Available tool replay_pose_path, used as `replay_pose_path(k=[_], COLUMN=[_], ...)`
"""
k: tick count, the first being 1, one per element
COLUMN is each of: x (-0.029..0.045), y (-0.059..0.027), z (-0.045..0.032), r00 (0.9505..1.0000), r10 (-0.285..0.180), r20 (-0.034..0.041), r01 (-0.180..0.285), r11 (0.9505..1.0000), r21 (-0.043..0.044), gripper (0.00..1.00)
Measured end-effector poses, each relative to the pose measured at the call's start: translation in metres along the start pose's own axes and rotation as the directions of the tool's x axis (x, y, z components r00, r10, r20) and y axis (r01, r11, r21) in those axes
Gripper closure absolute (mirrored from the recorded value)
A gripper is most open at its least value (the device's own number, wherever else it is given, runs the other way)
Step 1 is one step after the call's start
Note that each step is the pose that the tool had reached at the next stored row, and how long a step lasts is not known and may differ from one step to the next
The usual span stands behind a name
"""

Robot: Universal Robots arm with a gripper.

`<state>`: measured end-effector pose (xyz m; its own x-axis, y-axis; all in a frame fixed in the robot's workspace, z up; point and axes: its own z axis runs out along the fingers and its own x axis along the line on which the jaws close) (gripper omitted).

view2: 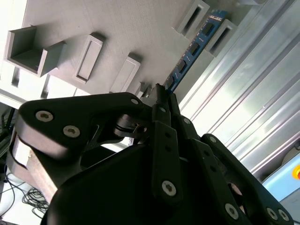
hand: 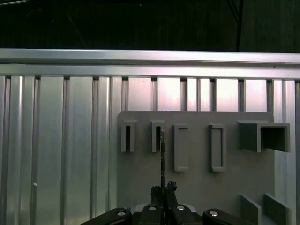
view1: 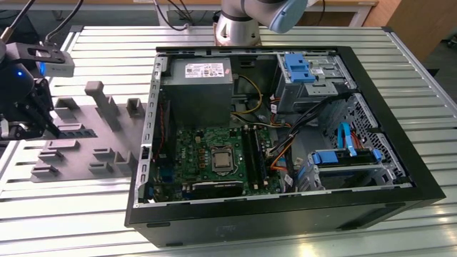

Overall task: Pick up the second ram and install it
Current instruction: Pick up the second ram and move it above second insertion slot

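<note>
The second ram (view2: 192, 47) is a slim blue board with black chips, and my gripper (view2: 161, 91) is shut on its near end. In the first wrist view the ram (hand: 162, 157) appears edge-on, rising from the gripper (hand: 163, 190) toward the second narrow slot of the grey holder tray (hand: 234, 173). Whether its far end still sits in that slot I cannot tell. In the exterior view the gripper (view1: 32, 122) hangs over the tray (view1: 93, 158) at that view's far left, well away from the green motherboard (view1: 207, 155).
An open black computer case (view1: 286, 214) lies on the ribbed metal table (view1: 71, 214). Inside it are long black memory slots (view1: 254, 155), a grey power-supply box (view1: 200, 91), drive cages with blue clips and loose cables. Upright posts (view1: 96, 99) stand on the tray.
</note>
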<state>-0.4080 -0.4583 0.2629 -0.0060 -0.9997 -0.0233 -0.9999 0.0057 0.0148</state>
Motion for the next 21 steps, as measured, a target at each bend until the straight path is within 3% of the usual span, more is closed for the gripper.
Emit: replay_pose_path(k=[21], x=[-0.0002], y=[0.0002], z=[-0.0093], r00=[1.0], r10=[0.0], r20=[-0.0001], r01=[0.0], r11=[1.0], r21=[-0.0001], gripper=[0.86])
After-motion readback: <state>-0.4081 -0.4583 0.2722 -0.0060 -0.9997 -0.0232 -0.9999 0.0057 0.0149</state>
